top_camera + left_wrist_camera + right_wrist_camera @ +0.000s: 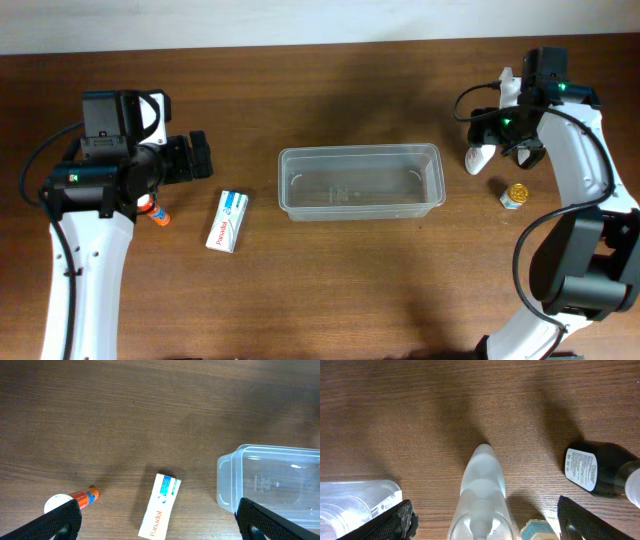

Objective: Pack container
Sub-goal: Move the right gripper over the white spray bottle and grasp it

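The clear plastic container (432,190) sits empty at the table's middle; its corner also shows in the left wrist view (227,480) and in the right wrist view (350,497). My left gripper (200,158) is open and empty, held above a white Panadol box (228,220) (160,505); in its own view the gripper (157,522) straddles the box from above. My right gripper (505,142) (487,527) is open, with a frosted white bottle (476,158) (482,485) between its fingers, which are not closed on it.
An orange tube with a white cap (155,213) (82,497) lies left of the box. A small gold-lidded jar (515,195) (537,530) and a dark bottle with a white label (592,470) stand right of the white bottle.
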Controlling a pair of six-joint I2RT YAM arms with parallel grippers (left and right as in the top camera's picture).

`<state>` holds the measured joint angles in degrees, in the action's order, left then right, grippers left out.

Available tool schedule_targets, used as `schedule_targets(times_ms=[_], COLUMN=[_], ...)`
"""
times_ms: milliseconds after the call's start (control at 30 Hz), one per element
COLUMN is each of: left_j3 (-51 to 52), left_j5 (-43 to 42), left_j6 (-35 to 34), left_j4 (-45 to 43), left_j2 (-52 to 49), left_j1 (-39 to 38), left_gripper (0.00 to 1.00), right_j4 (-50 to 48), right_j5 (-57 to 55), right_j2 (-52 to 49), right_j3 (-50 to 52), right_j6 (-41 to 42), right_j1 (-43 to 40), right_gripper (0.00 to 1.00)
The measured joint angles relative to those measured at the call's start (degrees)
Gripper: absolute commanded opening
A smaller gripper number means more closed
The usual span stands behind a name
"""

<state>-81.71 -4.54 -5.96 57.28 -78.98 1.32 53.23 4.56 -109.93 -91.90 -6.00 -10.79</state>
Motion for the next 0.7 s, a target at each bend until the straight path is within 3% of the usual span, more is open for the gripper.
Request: schedule_targets(times_ms=[267,700], left_j3=[0.0,0.0], left_j5=[0.0,0.0], left_j6=[0.0,0.0], left_j4=[0.0,0.0], left_j2=[0.0,0.0], left_j1=[0.0,0.0], left_gripper=[0.99,0.99], right_j4=[-0.7,-2.1], right_j5=[0.0,0.0], right_j2=[-3.5,-3.7], right_j3=[0.0,0.0], right_j6=[-0.4,-0.6], right_j1=[0.0,0.0], right_gripper=[0.78,0.53])
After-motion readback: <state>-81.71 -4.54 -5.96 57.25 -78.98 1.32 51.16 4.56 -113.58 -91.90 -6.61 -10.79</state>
